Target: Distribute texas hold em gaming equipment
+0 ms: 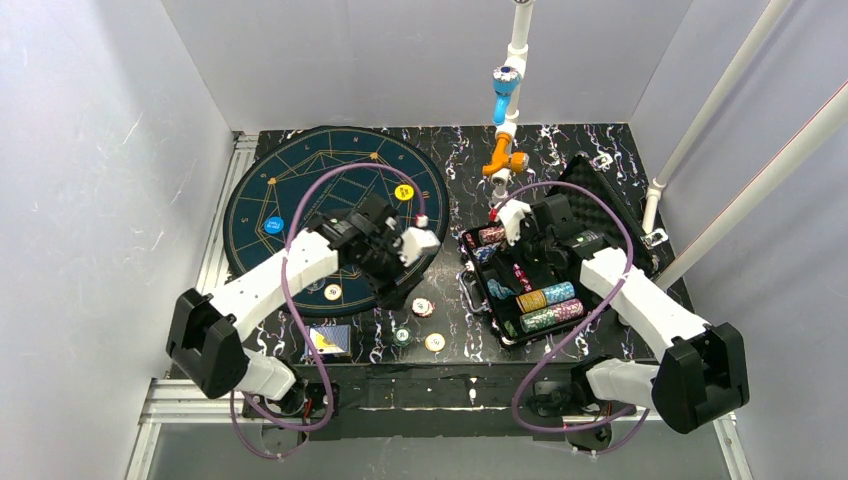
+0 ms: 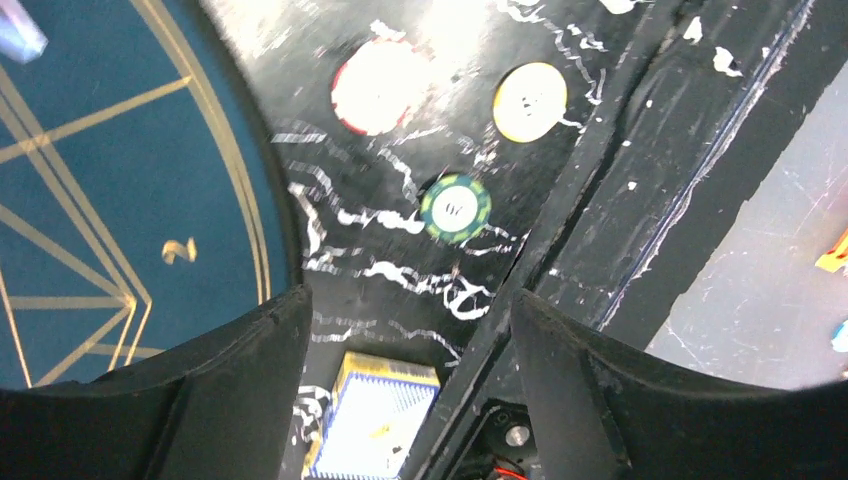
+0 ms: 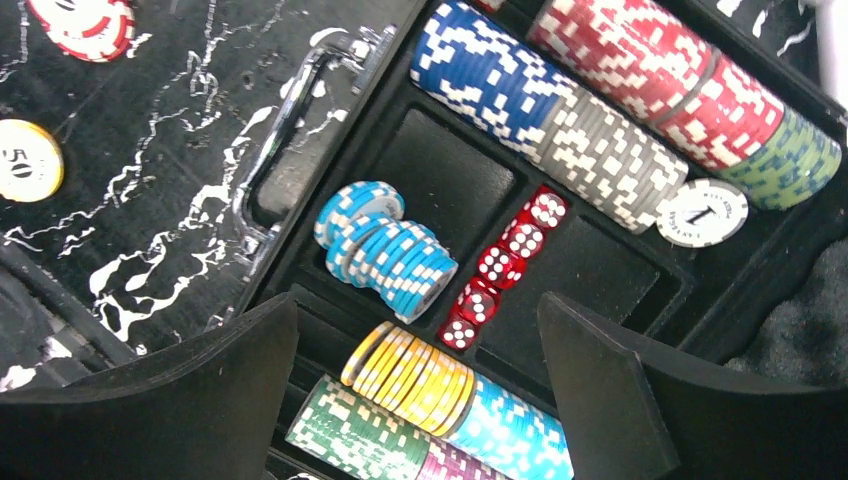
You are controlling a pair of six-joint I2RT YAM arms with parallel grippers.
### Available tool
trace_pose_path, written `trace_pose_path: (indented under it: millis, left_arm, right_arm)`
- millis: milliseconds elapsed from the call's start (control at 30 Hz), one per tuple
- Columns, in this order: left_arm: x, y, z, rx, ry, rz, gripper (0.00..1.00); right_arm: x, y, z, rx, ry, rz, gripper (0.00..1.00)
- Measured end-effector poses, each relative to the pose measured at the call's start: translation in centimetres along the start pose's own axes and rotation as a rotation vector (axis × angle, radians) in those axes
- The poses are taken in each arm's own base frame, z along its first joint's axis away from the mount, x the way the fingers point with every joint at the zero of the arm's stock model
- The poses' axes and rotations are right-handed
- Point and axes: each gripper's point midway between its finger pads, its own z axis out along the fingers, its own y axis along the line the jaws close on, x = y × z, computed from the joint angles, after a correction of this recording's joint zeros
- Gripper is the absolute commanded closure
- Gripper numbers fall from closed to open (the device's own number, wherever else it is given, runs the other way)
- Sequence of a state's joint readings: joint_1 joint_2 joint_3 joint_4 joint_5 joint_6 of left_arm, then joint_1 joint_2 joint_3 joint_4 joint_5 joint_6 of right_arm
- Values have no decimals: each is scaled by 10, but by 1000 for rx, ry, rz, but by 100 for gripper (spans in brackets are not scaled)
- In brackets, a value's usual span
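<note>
Left gripper [image 2: 410, 300], jaws parted and empty, hangs over the worktop's [image 2: 330, 170] front edge, above a green-edged chip [image 2: 455, 207] and a card deck [image 2: 372, 415]. Right gripper [image 3: 415, 305], spread wide, holds nothing above chip stacks [image 3: 395, 265] in the case [image 3: 440, 180].

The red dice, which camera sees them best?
The right wrist view: the red dice lie in a row, close up, their white dots clear. The top external view shows them only as a tiny red streak. The left wrist view does not show them.
</note>
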State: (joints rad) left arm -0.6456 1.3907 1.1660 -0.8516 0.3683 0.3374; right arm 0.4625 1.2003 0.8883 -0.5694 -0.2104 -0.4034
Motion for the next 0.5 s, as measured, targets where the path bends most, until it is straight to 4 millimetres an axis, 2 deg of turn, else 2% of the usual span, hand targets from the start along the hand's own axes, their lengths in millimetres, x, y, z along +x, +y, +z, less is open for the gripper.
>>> trace_pose_path:
  millis: [100, 233, 367, 500]
  left_arm:
    - [-9, -18, 19, 35, 18, 112, 31]
    - [-15, -39, 57, 55, 67, 308, 30]
    - [-6, -63, 82, 88, 88, 481, 30]
    - [-2, -74, 98, 107, 85, 613, 29]
  right_arm:
    - [9, -8, 1, 17, 17, 41, 4]
    - [9, -16, 3, 32, 11, 63, 4]
    - [10, -21, 2, 38, 4, 77, 4]
    - [10, -22, 2, 33, -1, 91, 4]
